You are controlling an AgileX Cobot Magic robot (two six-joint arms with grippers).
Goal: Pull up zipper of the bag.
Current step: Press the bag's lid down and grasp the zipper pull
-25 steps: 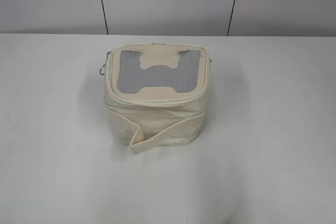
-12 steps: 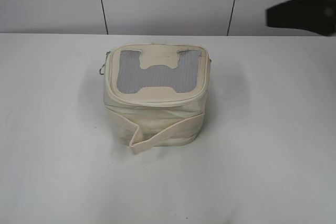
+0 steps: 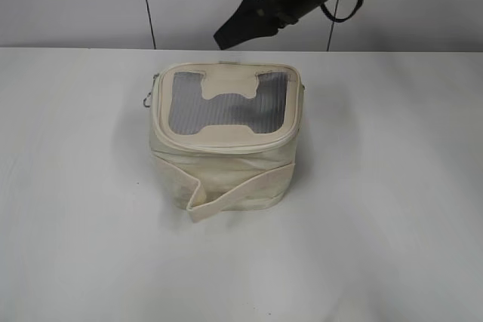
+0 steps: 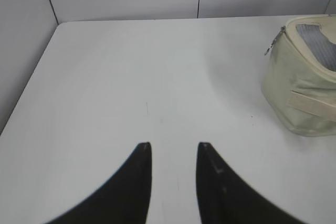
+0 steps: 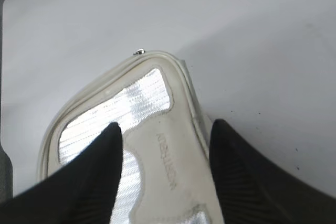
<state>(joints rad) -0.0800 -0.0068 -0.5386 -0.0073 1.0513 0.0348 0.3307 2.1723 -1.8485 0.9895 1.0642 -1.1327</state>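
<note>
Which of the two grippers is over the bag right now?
The right gripper: its open fingers hang above the bag's mesh top panel. The left gripper hovers over bare table, the bag off to its side.

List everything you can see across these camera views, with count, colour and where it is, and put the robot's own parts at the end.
bag: one, cream-white with a grey mesh top panel, standing near the middle of the table.
zipper: one cream track around the bag's top rim; a silver ringed pull hangs at the far left corner.
strap: one, cream, across the bag's near side.
table: one, white.
wall: grey panels with dark seams, behind the table.
left tool: one, black, open, above bare table left of the bag.
right tool: one, black, open, above the bag's top.
</note>
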